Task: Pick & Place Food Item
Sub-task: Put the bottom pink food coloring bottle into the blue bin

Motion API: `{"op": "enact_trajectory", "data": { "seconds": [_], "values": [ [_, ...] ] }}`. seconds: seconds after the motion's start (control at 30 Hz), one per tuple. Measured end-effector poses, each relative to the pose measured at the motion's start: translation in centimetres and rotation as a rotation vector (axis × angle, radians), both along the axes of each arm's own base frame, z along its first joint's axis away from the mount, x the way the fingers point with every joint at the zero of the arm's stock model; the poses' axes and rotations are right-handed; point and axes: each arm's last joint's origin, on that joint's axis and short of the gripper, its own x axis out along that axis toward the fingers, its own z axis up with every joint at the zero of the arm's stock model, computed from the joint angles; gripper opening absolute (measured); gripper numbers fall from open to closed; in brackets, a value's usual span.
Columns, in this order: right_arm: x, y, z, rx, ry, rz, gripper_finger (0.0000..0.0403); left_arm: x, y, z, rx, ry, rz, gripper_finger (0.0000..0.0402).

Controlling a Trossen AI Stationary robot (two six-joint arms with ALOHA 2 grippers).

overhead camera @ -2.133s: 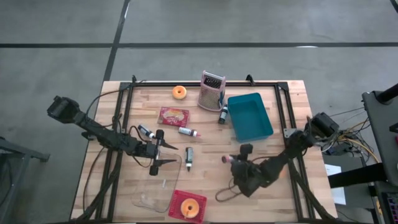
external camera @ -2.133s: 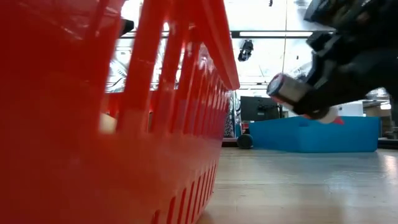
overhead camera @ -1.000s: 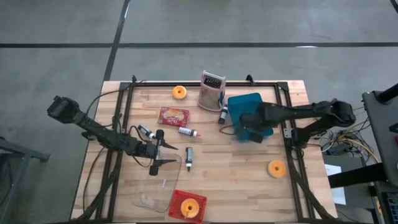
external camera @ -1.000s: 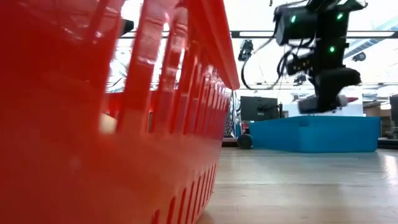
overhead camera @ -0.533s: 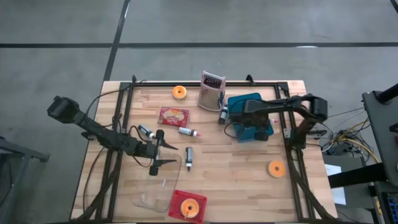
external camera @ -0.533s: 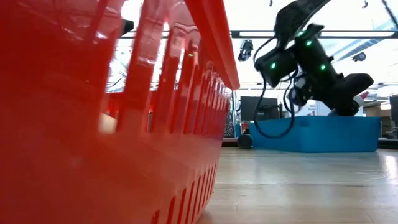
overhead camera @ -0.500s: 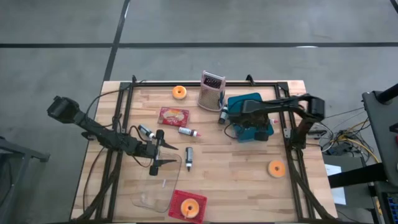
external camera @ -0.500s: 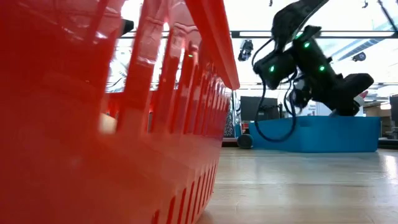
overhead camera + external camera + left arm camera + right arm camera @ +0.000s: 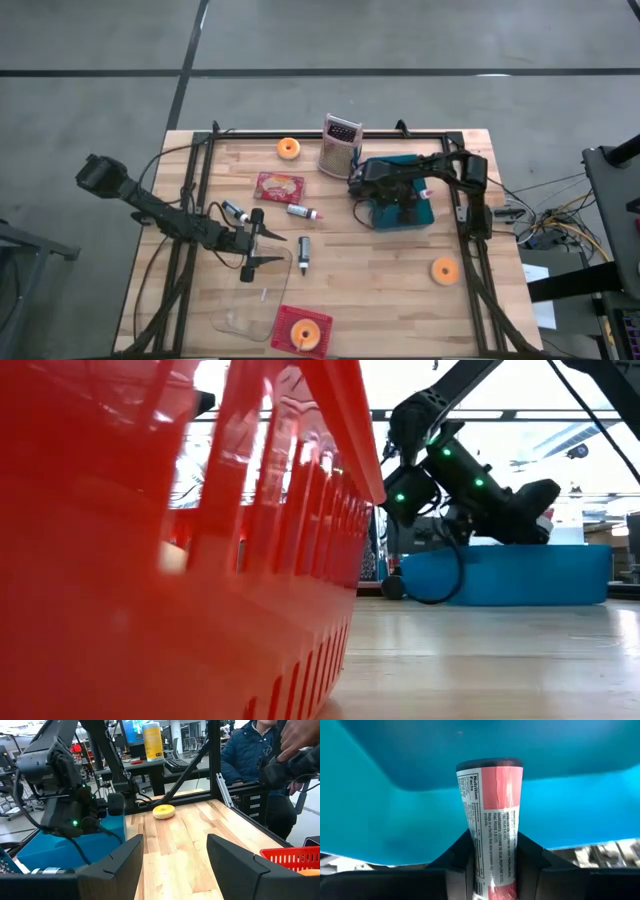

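The right gripper (image 9: 490, 870) is clamped on a pink tube (image 9: 490, 825), holding it over the inside of the teal bin (image 9: 425, 205) at the far right of the table (image 9: 400, 290). In the high view the right arm folds over that bin, hiding most of it.

The left gripper (image 9: 268, 249) waits high over the near left part of the table, its fingers (image 9: 235, 865) apart with nothing between them.

On the boards lie a donut (image 9: 444, 270) near the right edge, another donut (image 9: 288, 148) at the far side, a grater (image 9: 338, 145) just left of the bin, a red packet (image 9: 279, 186), and small tubes (image 9: 303, 254) around the middle. A red basket (image 9: 302, 331) sits at the near edge. A person (image 9: 255, 750) stands beyond the table.
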Motion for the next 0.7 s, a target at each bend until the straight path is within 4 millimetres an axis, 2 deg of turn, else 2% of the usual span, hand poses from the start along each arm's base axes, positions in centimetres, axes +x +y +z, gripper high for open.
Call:
{"op": "enact_trajectory", "data": {
  "seconds": [0.33, 0.7],
  "values": [
    [0.84, 0.02, 0.76, 0.047, -0.047, 0.023, 0.0151, 0.01, 0.01, 0.01, -0.001, 0.000, 0.001, 0.0222],
    [0.66, 0.19, 0.54, 0.050, -0.033, 0.028, 0.0187, 0.00, 0.02, 0.00, -0.004, 0.001, 0.001, 0.0222]
  ]
}}
